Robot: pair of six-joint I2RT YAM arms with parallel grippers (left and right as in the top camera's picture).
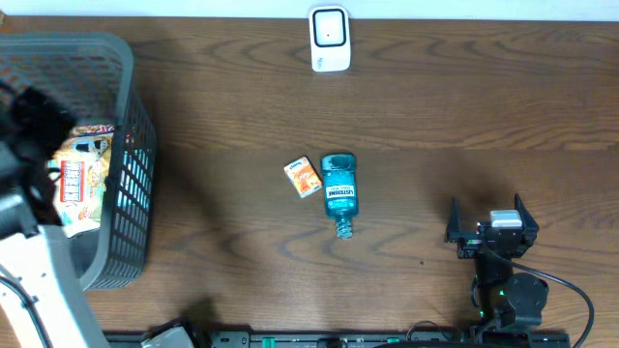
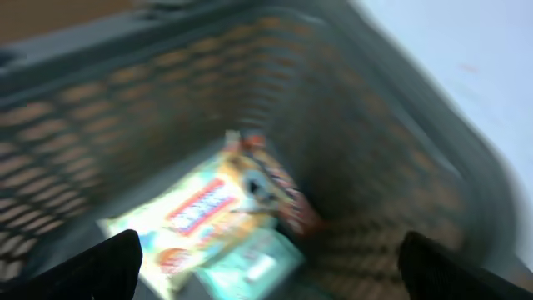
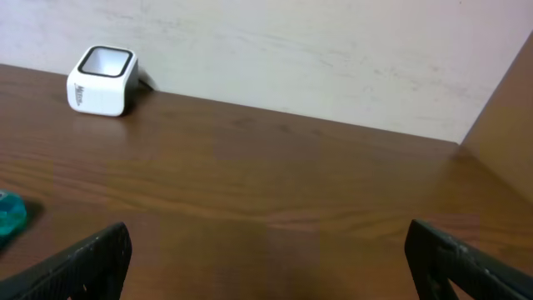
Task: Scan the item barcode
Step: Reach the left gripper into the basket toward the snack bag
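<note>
A white barcode scanner [image 1: 329, 39] stands at the table's far edge and shows in the right wrist view as the scanner [image 3: 102, 79]. A blue mouthwash bottle [image 1: 338, 188] lies mid-table beside a small orange box [image 1: 303, 177]. My left gripper [image 2: 266, 279] hangs open over the grey basket [image 1: 121, 145], above a colourful snack packet [image 2: 208, 217] and a pale teal item [image 2: 254, 267]; that view is blurred, and nothing sits between the fingers. My right gripper [image 1: 488, 227] is open and empty over bare table, right of the bottle.
The basket [image 2: 375, 158] fills the table's left end with several packets [image 1: 82, 174] inside. The left arm [image 1: 39, 261] reaches over it from the front left. A wall runs behind the scanner. The bottle's edge [image 3: 10, 215] shows at the far left of the right wrist view.
</note>
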